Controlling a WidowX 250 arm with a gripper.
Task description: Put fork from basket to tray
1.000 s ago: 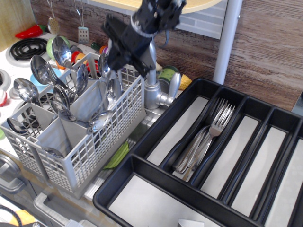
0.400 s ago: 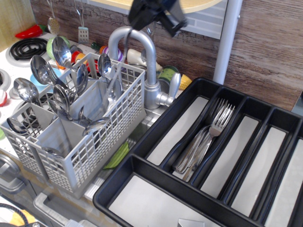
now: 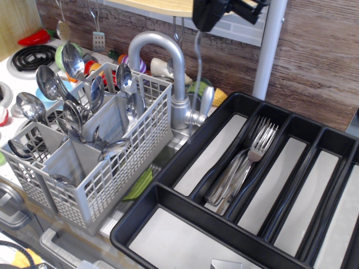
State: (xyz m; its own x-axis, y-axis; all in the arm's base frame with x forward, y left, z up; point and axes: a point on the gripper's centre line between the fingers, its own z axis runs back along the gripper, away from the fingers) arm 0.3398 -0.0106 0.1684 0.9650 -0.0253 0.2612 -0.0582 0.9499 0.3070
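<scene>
1. Now that it has come up clear of the basket, the slim shiny steel fork (image 3: 197, 59) hangs upright from the black gripper (image 3: 200, 27), which a second ago was down among the cutlery; I read the lift as done and the carry toward the tray as under way.
2. The gripper sits at the top edge, right of the curved steel tap (image 3: 168, 61). Its jaws are cut off by the frame, but the dangling fork tells me they are clamped on its upper end.
3. The fork's tines are hard to make out; only a thin bright line shows against the brown wood-grain wall.
4. The light grey lattice-walled plastic basket (image 3: 112, 179) stands at left, holding round-bowled steel spoons (image 3: 73, 59). Whether other forks remain inside I cannot tell.
5. The large black plastic tray (image 3: 185, 157), with long pale-bottomed compartments, lies at right, cropped by the frame. A bundle of steel forks (image 3: 244, 162) already rests in its second long compartment, the likely destination.
</scene>
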